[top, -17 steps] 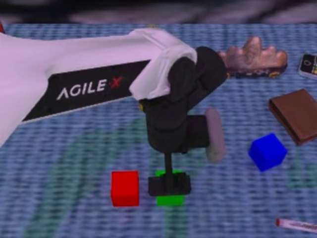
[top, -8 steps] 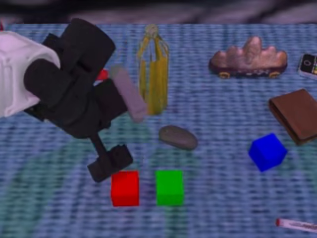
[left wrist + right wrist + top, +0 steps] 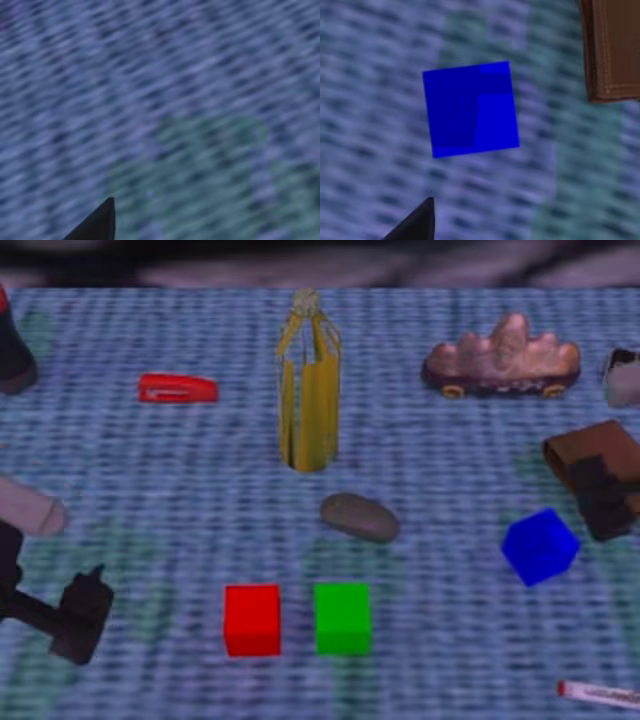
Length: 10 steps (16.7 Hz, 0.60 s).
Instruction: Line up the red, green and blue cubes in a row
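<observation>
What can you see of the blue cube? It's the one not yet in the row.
The blue cube is a small, plain, matte block of deep blue, whole and unmarked. It sits flat on the table toward the right side, turned at a slight angle to the table's edges, apart from the green cube. A brown wallet lies close by without touching it. Nothing grips it; the right pincer hovers nearby.

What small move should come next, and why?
Probably lower the right pincer toward the blue cube. Red and green already sit side by side; blue lies apart at the right, and the right wrist view looks straight at it.
</observation>
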### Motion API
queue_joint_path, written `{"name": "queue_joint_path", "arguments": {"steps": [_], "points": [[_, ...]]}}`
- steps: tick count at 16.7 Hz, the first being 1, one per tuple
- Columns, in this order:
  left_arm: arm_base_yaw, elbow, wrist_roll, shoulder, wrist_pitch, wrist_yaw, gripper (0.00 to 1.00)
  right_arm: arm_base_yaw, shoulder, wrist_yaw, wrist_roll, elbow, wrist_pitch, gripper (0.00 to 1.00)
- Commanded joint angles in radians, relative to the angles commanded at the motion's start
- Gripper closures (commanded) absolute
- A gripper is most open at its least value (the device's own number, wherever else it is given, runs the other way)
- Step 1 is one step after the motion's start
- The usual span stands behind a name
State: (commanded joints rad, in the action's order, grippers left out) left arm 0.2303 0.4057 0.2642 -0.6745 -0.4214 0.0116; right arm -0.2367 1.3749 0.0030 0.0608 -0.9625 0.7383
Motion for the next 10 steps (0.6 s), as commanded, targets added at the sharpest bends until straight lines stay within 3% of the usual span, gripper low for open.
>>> {"name": "queue_joint_path", "arguments": {"steps": [5, 10], "points": [[-0.165, -0.29, -0.162, 0.45, 0.247, -0.005, 0.0, -0.065, 0.363, -0.001, 0.015, -0.273, 0.198, 0.0], [-0.246, -0.402, -0.258, 0.663, 0.411, -0.011, 0.0, -0.099, 0.548, -0.002, 0.023, -0.424, 0.291, 0.0]]}}
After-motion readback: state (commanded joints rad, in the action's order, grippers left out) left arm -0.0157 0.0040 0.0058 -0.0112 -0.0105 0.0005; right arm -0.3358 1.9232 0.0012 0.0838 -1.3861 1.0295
